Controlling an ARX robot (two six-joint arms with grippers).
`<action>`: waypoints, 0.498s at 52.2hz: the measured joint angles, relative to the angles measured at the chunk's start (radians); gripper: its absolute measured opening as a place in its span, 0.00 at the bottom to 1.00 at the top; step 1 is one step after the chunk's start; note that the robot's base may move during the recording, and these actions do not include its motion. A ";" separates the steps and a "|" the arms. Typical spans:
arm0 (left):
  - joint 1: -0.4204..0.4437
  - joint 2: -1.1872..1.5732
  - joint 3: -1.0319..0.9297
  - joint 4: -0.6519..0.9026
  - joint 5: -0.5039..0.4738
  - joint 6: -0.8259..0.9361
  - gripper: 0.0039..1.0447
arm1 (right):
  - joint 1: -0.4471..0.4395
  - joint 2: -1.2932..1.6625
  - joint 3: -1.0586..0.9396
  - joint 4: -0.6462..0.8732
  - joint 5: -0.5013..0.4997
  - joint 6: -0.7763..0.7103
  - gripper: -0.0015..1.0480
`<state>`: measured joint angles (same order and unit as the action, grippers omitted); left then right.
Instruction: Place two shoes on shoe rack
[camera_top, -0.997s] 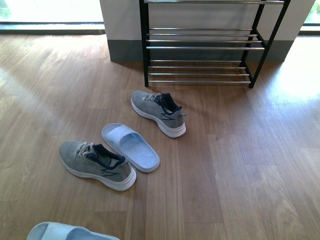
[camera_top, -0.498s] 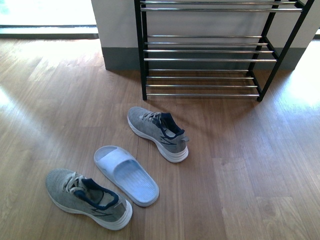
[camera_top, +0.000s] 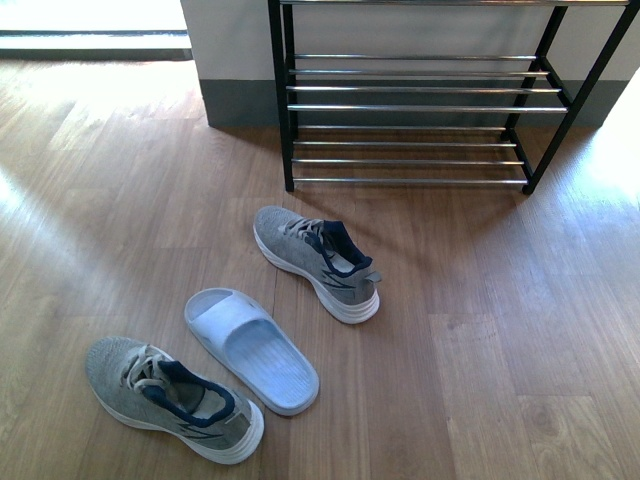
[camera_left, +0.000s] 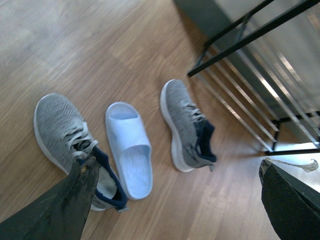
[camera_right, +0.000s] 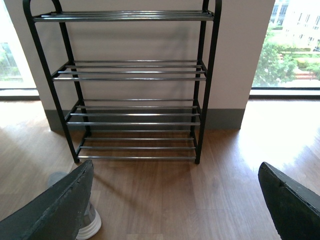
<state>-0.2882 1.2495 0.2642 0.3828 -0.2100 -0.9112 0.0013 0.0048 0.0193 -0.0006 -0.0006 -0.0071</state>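
Gaping wide and empty, the left hand (camera_left: 176, 165); right hand (camera_right: 175, 167) likewise. One sneaker (camera_top: 315, 260) mid-frame, other sneaker (camera_top: 170, 398) lower left, shoe rack (camera_top: 420, 107) up top.

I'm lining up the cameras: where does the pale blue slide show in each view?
Front view: the pale blue slide lies between the near grey sneaker and the far grey sneaker.
Left wrist view: the slide lies between the same sneakers.
Right wrist view: not in it.
Shared landmark: the shoe rack, seen in all three.
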 joint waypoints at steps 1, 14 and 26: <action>0.005 0.068 0.019 0.021 0.001 -0.003 0.91 | 0.000 0.000 0.000 0.000 0.000 0.000 0.91; 0.074 0.712 0.281 -0.001 0.010 -0.058 0.91 | 0.000 0.000 0.000 0.000 0.000 0.000 0.91; 0.110 1.133 0.563 -0.115 0.061 -0.056 0.91 | 0.000 0.000 0.000 0.000 0.001 0.000 0.91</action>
<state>-0.1780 2.3825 0.8268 0.2680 -0.1493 -0.9672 0.0013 0.0048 0.0193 -0.0006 0.0002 -0.0071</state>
